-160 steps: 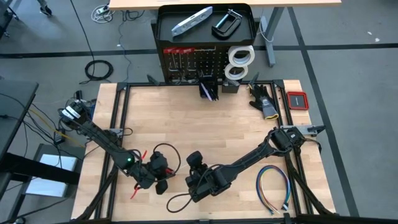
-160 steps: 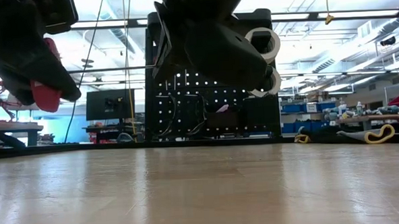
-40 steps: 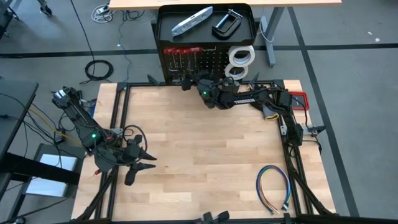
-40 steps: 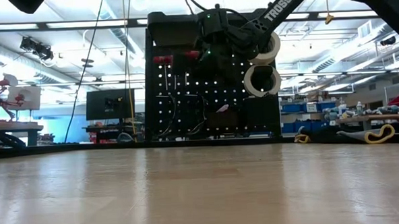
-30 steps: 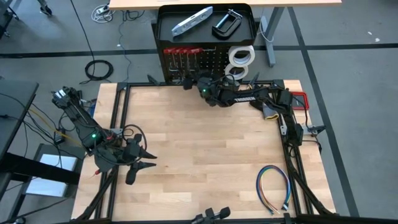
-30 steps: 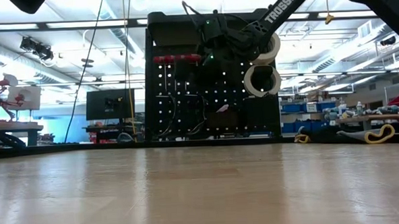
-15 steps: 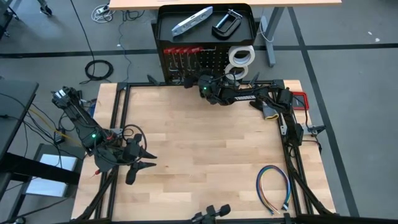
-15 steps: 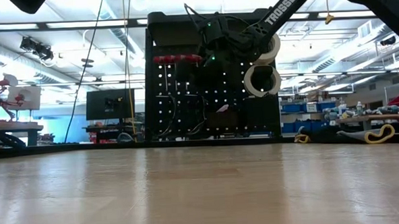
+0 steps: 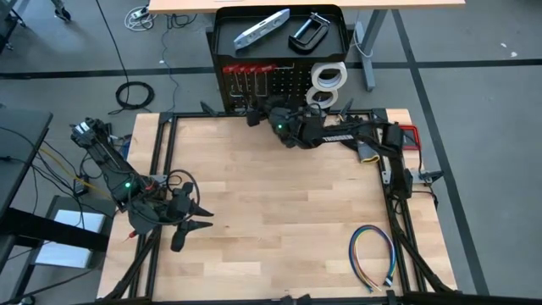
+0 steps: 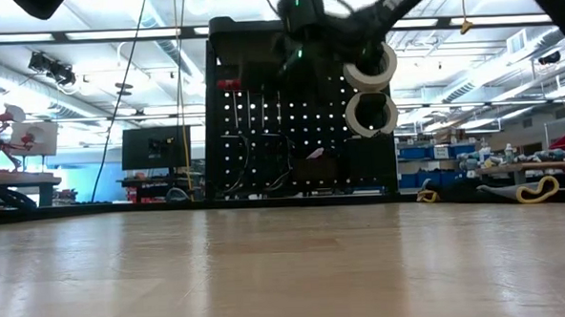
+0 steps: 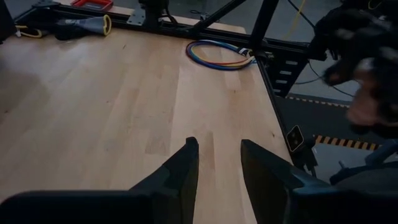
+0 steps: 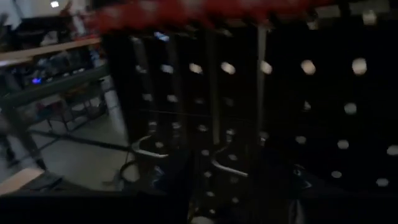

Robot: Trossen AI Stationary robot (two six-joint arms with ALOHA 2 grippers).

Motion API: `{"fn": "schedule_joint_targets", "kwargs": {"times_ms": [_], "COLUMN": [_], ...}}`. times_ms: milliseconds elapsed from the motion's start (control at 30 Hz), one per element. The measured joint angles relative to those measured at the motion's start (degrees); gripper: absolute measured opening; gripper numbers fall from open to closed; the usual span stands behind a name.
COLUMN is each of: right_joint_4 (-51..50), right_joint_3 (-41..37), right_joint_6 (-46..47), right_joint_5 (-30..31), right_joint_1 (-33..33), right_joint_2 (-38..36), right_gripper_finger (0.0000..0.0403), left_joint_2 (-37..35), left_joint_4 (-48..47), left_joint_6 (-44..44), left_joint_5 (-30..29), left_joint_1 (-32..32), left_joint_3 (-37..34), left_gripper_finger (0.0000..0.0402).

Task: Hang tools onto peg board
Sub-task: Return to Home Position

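At the peg board (image 9: 292, 85), right claw (image 9: 254, 116) hangs beside red-handled tools (image 9: 246, 69), grip impossible to tell; white lettering (image 9: 339, 134) behind it unreadable; left claw (image 11: 214, 146) gapes open over the table (image 11: 93, 93).

Tape rolls (image 10: 352, 115) on peg board (image 10: 263, 150)

The pale wooden surface (image 9: 279, 195) carries a multicoloured wire loop (image 9: 353, 252) front right, plus a black-and-yellow glove (image 9: 366, 151) and flat red case (image 9: 410, 136) far right.
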Motion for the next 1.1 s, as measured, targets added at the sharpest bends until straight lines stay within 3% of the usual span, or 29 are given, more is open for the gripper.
{"fn": "schedule_joint_targets", "kwargs": {"times_ms": [233,533,633,733,900,1100], "right_joint_4": [-15.7,-46.9,-53.9,-57.9,-54.6,-51.3], "right_joint_3": [0.0,0.1,0.1,0.1,0.0,0.0], "right_joint_6": [-1.8,-5.6,-4.5,-5.0,6.7,5.0], "right_joint_5": [-3.2,-17.9,-19.1,-19.1,-18.2,-17.3], "right_joint_1": [9.5,29.1,35.9,41.4,49.8,54.4], "right_joint_2": [-8.3,-14.8,-14.8,-14.8,-16.3,-23.8], "right_gripper_finger": [0.0145,0.0130,0.0123,0.0118,0.0110,0.0102], "left_joint_2": [0.0,0.0,0.0,0.0,0.0,0.0], "left_joint_4": [0.0,1.3,2.3,3.6,5.3,9.6], "left_joint_6": [-1.7,-1.2,-1.2,-1.2,-0.8,17.8], "left_joint_5": [0.2,0.3,0.3,0.4,0.3,-3.6], "left_joint_1": [0.0,0.0,0.0,0.0,0.0,1.0], "left_joint_3": [0.0,0.0,0.0,0.0,0.0,0.0], "left_gripper_finger": [0.0125,0.0125,0.0125,0.0125,0.0125,0.0125]}}
